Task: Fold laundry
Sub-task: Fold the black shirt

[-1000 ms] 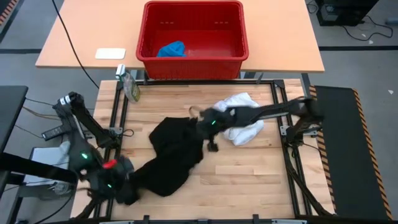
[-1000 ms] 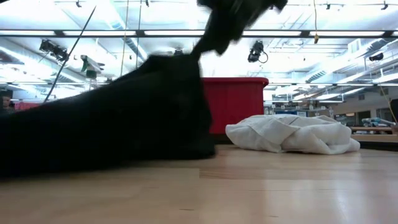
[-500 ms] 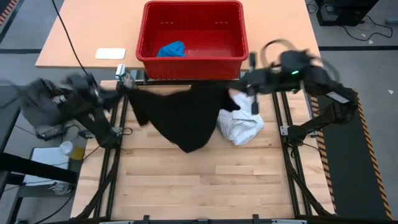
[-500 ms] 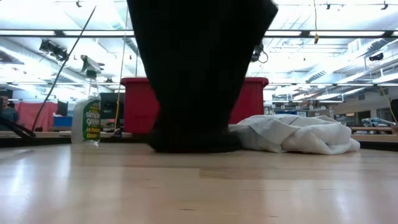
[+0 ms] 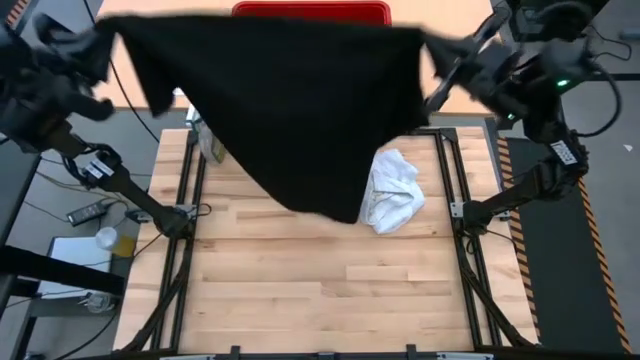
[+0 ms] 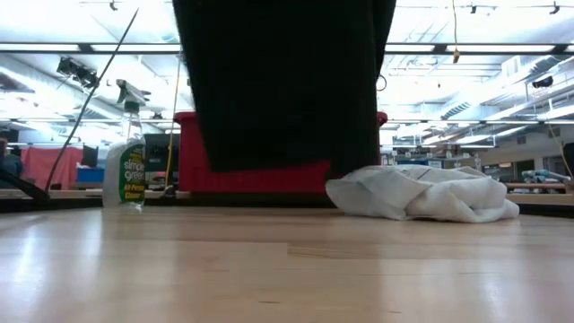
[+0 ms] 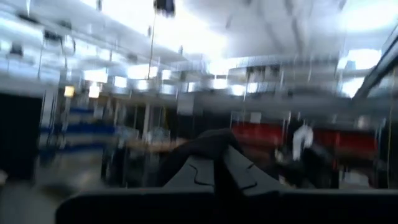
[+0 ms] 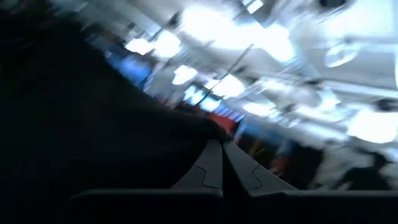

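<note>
The large black garment (image 5: 290,100) hangs spread in the air between my two grippers, both raised high over the table's far part. In the low view its lower edge (image 6: 269,166) hangs clear of the table. My left gripper (image 5: 100,40) is shut on its upper left corner. My right gripper (image 5: 432,50) is shut on its upper right corner. A crumpled white garment (image 5: 395,190) lies on the table at the right, partly under the black cloth. My left gripper pinches the black garment's upper left corner (image 5: 115,32) between its two shut fingers (image 7: 205,171); how many layers cannot be told. The cloth runs taut from here to the other gripper and hangs below, lifted clear. My right gripper pinches the garment's upper right corner (image 5: 418,42) between its two shut fingers (image 8: 208,165), with black cloth (image 8: 93,124) bunched beside them. The top edge is drawn taut toward the left gripper, and the rest hangs free below.
The red basket (image 6: 193,152) stands beyond the table's far edge, mostly hidden by the black cloth. A spray bottle (image 6: 126,166) stands at the far left corner. The wooden table (image 5: 320,290) shows bare in its near half.
Both grippers have risen high, swung toward the table's far edge and drawn apart, tipping from pointing down to about level. The black garment, bunched on the table a second ago, is lifted clear and spread out, hanging taut between them. The white garment has stayed put.
</note>
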